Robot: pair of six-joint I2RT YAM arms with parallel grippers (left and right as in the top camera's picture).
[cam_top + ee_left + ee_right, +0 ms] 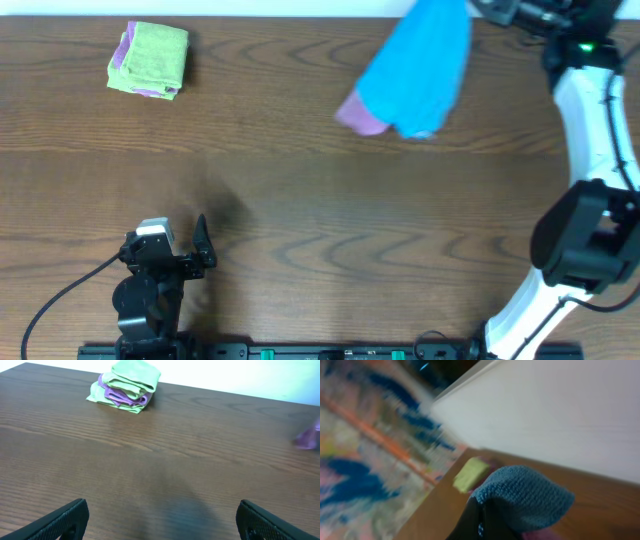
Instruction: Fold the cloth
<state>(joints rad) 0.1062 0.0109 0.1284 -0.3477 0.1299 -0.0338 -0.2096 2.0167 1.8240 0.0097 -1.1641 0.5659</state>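
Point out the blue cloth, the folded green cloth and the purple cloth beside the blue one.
blue cloth (420, 65): overhead view, its middle.
folded green cloth (155, 50): overhead view, top layer.
purple cloth (358, 116): overhead view, exposed corner.

1. A robotics lab or test bench was indicated, rather than a home or a shop.
2. Two robot arms, a black left arm (150, 285) and a white-and-black right arm (590, 110), were seen mounted at the near edge of a dark wood-grain tabletop (300, 200).
3. A black rail (230, 352) with green fittings was seen along that near edge, and a black cable (62, 293) was seen running to the left arm.
4. A plain white wall (560, 415) was shown beyond the far edge.
5. A brightly patterned floor covering (365, 460), blurred, was seen beside the tabletop in the right wrist view.
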